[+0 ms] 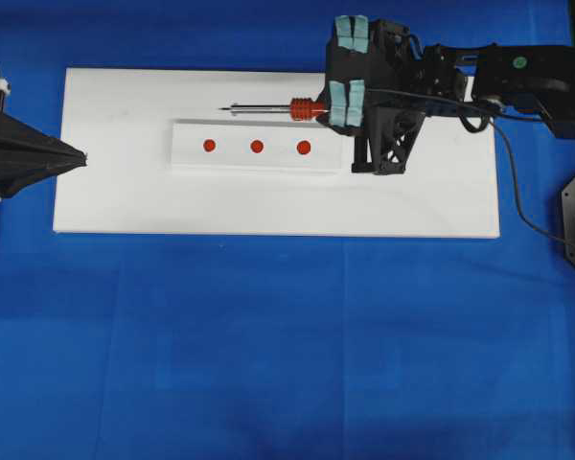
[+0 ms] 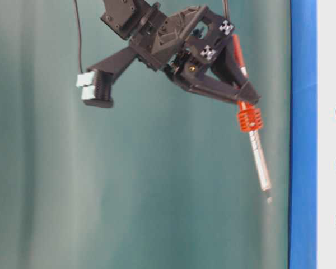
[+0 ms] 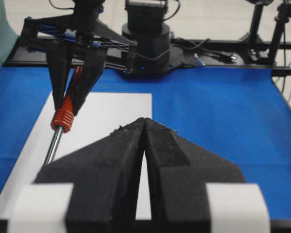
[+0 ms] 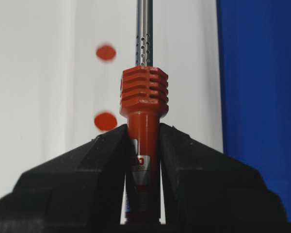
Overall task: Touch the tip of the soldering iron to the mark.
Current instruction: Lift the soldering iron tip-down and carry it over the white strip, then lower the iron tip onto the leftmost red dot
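Observation:
My right gripper is shut on the red-orange handle of the soldering iron and holds it above the white board. The silver shaft points left, and the tip hangs behind a raised white strip that bears three red marks. In the table-level view the iron tilts down and its tip is clear of the surface. The right wrist view shows the handle between the jaws and two marks to its left; the tip is out of view there. My left gripper is shut and empty at the board's left edge.
The black cord runs from the right gripper off to the right. The board lies on a blue cloth. In the left wrist view the iron and the right gripper's fingers hang ahead on the left.

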### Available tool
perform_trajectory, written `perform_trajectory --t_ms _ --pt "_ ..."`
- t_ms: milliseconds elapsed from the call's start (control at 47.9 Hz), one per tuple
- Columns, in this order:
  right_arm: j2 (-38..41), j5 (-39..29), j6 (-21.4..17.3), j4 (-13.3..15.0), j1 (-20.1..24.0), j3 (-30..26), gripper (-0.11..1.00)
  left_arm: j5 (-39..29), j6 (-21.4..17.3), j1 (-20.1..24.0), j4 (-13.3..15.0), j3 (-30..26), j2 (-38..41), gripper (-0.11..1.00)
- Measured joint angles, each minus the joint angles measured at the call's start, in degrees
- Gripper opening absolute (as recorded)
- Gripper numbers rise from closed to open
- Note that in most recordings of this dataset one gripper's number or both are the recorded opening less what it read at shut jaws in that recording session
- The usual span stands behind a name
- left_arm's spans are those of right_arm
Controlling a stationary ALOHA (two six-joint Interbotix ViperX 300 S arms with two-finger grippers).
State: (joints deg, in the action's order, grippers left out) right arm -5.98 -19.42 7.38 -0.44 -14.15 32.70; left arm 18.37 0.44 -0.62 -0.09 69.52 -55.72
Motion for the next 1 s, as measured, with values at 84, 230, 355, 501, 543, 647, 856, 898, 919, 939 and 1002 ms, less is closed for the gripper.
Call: perform_trajectory --t_ms 84,230,355,501,543,647,856,898,919,939,1002 --pt "0.18 -1.58 0.53 0.18 0.0 -0.44 0.06 0.0 0.0 0.09 0.0 0.0 0.0 0.0" --pt "0.18 -2.29 1.23 0.26 0.0 -0.53 0.06 -0.09 0.0 0.09 0.09 0.0 0.0 0.0" --pt "0.18 -2.2 1.23 0.26 0.0 -0.53 0.06 0.0 0.0 0.0 0.0 0.09 0.09 0.0" --pt "0.26 -2.2 1.23 0.26 0.0 -0.53 0.06 0.0 0.0 0.09 0.0 0.09 0.09 0.0" --pt "0.26 -2.2 1.23 0.26 0.0 -0.53 0.06 0.0 0.0 0.09 0.0 0.09 0.09 0.0" --pt "0.26 -2.11 1.23 0.26 0.0 -0.53 0.06 0.0 0.0 0.09 0.09 0.09 0.09 0.0" --pt "0.26 -1.67 1.23 0.26 0.18 -0.53 0.06 -0.09 0.0 0.09 0.0 0.09 0.09 0.0" --pt "0.26 -1.58 1.23 0.26 0.26 -0.53 0.06 0.0 0.0 0.09 0.09 0.09 0.09 0.0" --pt "0.26 -1.67 1.23 0.26 0.26 -0.53 0.06 0.0 0.0 0.09 0.0 0.09 0.09 0.0" --pt "0.35 -1.67 1.23 0.26 0.26 -0.53 0.06 -0.09 0.0 0.09 0.0 0.09 0.09 0.0" --pt "0.26 -1.58 1.23 0.26 0.26 -0.53 0.06 0.0 0.09 0.09 0.09 0.09 0.0 0.0"
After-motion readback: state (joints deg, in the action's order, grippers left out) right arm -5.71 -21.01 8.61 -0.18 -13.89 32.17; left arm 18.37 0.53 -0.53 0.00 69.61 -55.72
